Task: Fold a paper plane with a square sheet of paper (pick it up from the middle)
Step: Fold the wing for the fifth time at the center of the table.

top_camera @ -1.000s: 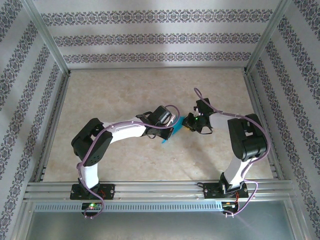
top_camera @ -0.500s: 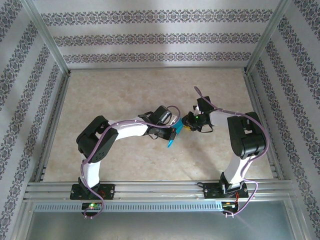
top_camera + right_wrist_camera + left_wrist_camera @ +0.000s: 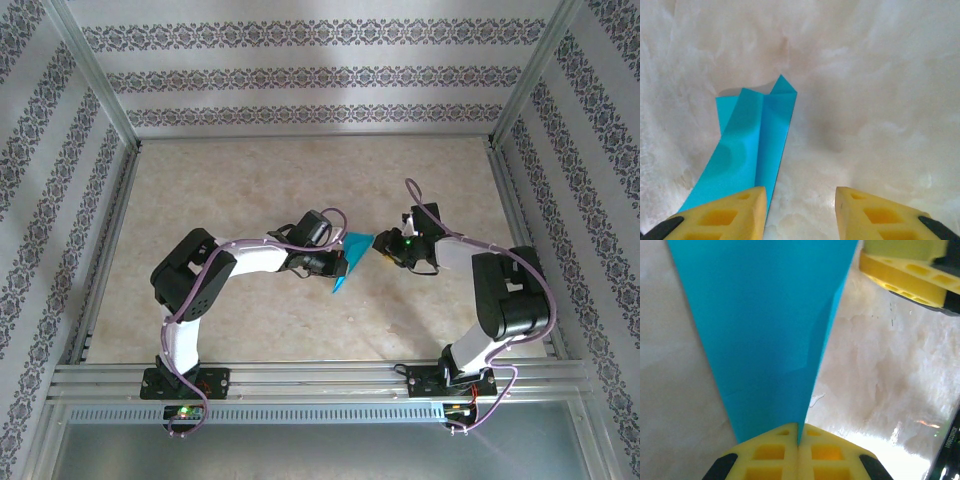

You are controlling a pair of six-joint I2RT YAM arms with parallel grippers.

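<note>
Yellow fingers of left gripper (image 3: 799,434) are pressed together on the narrow end of the teal paper plane (image 3: 765,315), which widens away from them. Right gripper (image 3: 800,212): jaws apart, gripping nothing, with the folded plane running past one finger. Farther out is marbled tabletop (image 3: 250,180); the plane sits mid-table between the two grippers.

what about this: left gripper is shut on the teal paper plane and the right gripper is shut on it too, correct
No. The right gripper is open, as the right wrist view shows: its fingers stand apart, no paper between them. The left gripper is shut on the paper plane.
</note>
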